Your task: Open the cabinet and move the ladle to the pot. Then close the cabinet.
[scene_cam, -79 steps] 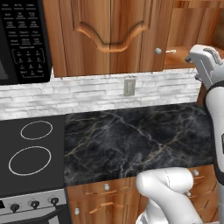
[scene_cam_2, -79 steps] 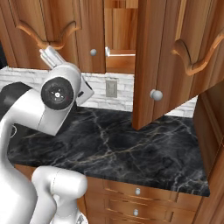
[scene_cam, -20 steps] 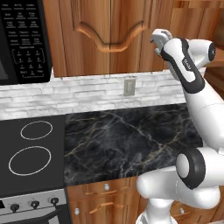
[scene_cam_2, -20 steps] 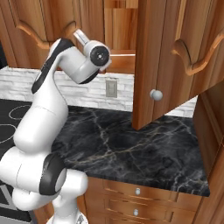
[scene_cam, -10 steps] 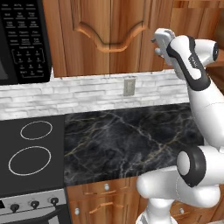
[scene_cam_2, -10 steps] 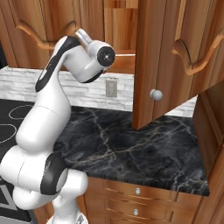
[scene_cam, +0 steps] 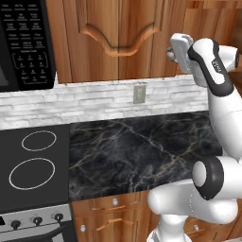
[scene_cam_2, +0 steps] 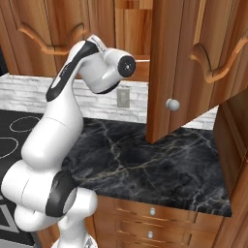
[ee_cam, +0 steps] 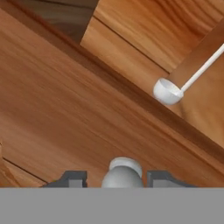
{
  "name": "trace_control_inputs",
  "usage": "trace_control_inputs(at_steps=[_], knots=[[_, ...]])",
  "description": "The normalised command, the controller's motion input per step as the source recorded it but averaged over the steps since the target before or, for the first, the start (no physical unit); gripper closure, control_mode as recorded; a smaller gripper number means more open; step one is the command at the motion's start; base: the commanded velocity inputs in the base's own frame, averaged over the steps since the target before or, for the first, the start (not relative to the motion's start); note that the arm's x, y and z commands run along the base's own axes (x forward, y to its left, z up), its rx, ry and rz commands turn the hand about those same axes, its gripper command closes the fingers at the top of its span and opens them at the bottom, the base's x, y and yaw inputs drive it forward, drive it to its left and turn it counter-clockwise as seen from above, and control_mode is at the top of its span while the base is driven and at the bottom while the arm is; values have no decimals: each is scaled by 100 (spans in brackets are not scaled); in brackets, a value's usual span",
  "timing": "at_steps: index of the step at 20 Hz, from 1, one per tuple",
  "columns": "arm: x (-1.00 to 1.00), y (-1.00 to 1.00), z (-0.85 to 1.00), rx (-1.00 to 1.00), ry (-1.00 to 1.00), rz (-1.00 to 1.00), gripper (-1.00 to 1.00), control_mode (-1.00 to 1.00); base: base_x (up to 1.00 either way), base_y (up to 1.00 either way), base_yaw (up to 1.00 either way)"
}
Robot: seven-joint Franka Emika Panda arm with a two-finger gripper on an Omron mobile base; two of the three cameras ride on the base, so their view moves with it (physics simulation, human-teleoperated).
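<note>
The cabinet's wide reddish-brown door [scene_cam: 118,38] with arch moulding is closed. My gripper [scene_cam: 171,53] is up against the right edge of that door. In the hand view my gripper [ee_cam: 118,177] straddles the small round silver knob [ee_cam: 122,168]. The two dark fingertips [ee_cam: 72,178] stand close on either side of it, with narrow gaps showing. The white ladle [ee_cam: 167,91] leans inside the cabinet, up and to the right past the door's edge. A neighbouring door [scene_cam_2: 193,58] hangs open toward the camera. The pot is out of view.
A black marble counter [scene_cam: 137,151] lies below, with a white tile backsplash and a wall outlet [scene_cam: 139,93]. The stove top [scene_cam: 28,160] and the black microwave [scene_cam: 23,42] are at the left. The open door's knob [scene_cam_2: 172,104] juts out over the counter. Drawers [scene_cam_2: 152,211] sit beneath it.
The hand has settled a little lower at the door's edge, and the jaws have narrowed around the knob. The arm's upper links have shifted slightly. The doors have not moved.
</note>
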Motion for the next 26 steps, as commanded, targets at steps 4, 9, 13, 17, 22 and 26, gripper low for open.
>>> trace_control_inputs(at_steps=[4,9,13,17,22,26], knots=[[0,0,-7,0,0,0,100,-100,0,0,0],[-4,1,0,0,0,1,100,-100,0,0,0],[-62,17,0,0,-1,0,100,-100,0,0,0],[-99,18,4,0,-5,-4,100,-100,0,0,0],[-100,4,17,0,-1,-9,100,-100,0,0,0],[-99,0,19,0,0,-14,100,-100,0,0,0]])
